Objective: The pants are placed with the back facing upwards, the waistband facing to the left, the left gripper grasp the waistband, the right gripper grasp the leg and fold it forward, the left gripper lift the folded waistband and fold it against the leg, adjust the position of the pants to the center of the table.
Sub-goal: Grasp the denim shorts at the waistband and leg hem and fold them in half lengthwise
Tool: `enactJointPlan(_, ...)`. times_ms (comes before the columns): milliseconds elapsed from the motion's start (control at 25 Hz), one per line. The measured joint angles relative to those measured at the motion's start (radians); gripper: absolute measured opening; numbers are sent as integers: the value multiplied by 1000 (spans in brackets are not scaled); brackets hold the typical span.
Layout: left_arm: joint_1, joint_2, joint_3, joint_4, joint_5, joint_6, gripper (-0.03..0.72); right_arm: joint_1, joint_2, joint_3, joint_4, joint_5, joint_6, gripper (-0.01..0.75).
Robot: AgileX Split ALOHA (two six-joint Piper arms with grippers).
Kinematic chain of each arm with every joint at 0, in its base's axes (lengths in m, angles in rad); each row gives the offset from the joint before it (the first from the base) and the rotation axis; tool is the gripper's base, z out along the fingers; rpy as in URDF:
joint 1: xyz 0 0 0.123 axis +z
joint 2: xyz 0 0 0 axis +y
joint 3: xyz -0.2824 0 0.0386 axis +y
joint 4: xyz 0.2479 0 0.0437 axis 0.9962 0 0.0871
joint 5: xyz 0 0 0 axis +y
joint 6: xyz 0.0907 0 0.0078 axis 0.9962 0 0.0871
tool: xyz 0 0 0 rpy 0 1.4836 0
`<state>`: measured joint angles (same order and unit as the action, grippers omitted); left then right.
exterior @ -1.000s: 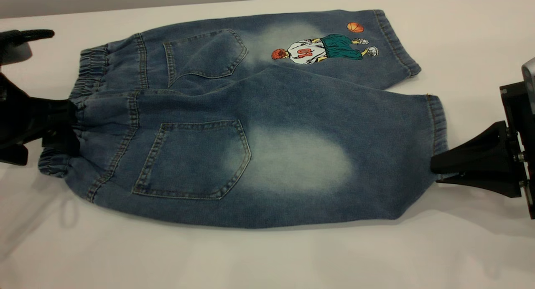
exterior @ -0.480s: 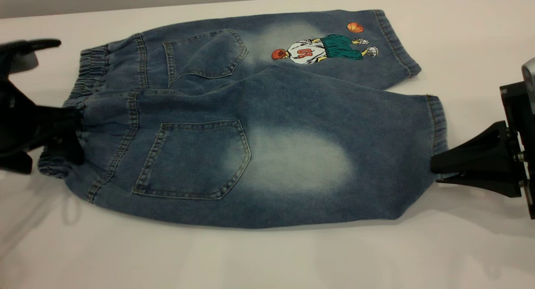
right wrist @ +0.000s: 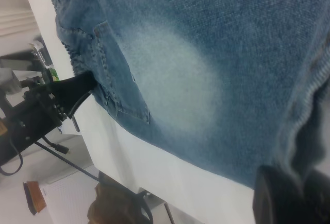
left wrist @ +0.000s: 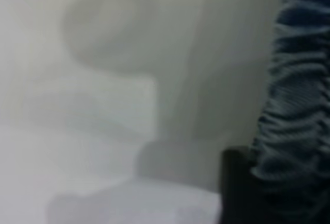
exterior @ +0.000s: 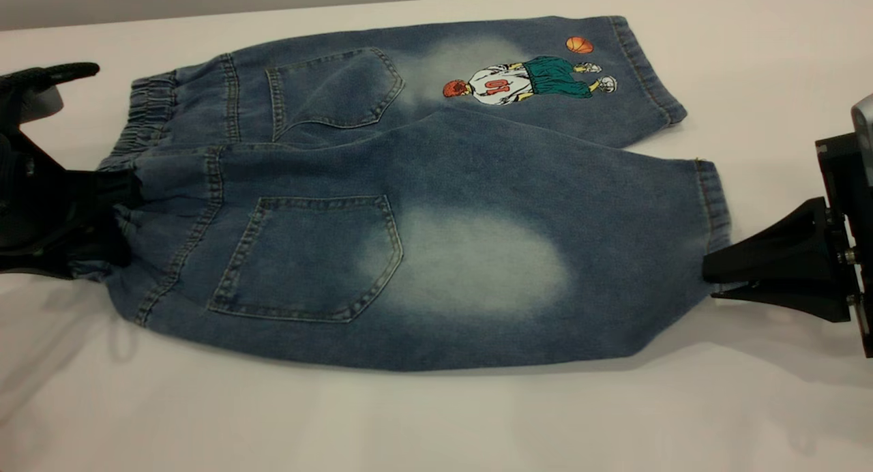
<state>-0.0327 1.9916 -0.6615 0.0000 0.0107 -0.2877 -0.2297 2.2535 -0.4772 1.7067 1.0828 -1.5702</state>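
Exterior view: showing the pants [exterior: 409, 206] lying back-up mid table [exterior: 436, 424], left gripper [exterior: 112, 209] clamping the waistband [exterior: 146, 114] toward the left edge, right gripper [exterior: 713, 271] pinching the leg [exterior: 477, 267] hem (grasp step apparently done). Left wrist view: showing ruched waistband [left wrist: 294, 105] against a dark finger. Right wrist view: showing hem held. Likely needing next: lifting both ends together, folding forward.

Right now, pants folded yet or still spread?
Spread. The pants lie flat on the table, both back pockets and both legs showing; left gripper at the waistband, right gripper at the leg hem.
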Motion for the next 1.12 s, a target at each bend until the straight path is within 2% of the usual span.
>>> enactJointPlan(160, -1, 1, 0, 0, 3, -12, 143, 0, 0, 0, 6, 6, 0, 16)
enactJointPlan(480, -11, -13, 0, 0, 18, -9, 141, 0, 0, 0, 6, 136, 0, 16)
enactJointPlan(760, -98, -170, 1, 0, 27, -2, 141, 0, -3, 0, 3, 138, 0, 16)
enactJointPlan(1120, -101, -321, -11, 0, 41, -2, 141, 0, -189, -27, 20, 129, 1, 16)
